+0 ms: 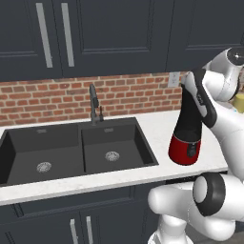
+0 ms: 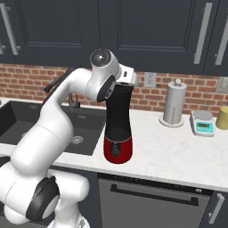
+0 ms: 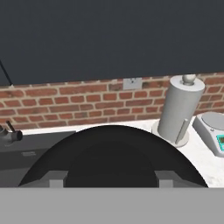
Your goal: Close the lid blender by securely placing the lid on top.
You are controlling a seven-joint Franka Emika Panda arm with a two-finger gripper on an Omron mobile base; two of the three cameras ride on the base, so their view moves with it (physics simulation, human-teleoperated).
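Beside blender (image 2: 118, 133): paper-towel holder (image 2: 174, 104)

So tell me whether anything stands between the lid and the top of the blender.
Nothing visible does. The lid sits directly under the hand; the blender stands right below, and the paper towel holder is off to the side.

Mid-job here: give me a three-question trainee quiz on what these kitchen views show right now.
1. True or false: the blender stands inside the sink.
2. Which item stands between the paper towel holder and the yellow object at the right edge of the right base view? A) scale B) faucet C) kettle
3. Fill in: the blender's base is coloured ____.

Key: 1 false, it stands on the white counter right of the sink. 2 A. 3 red.
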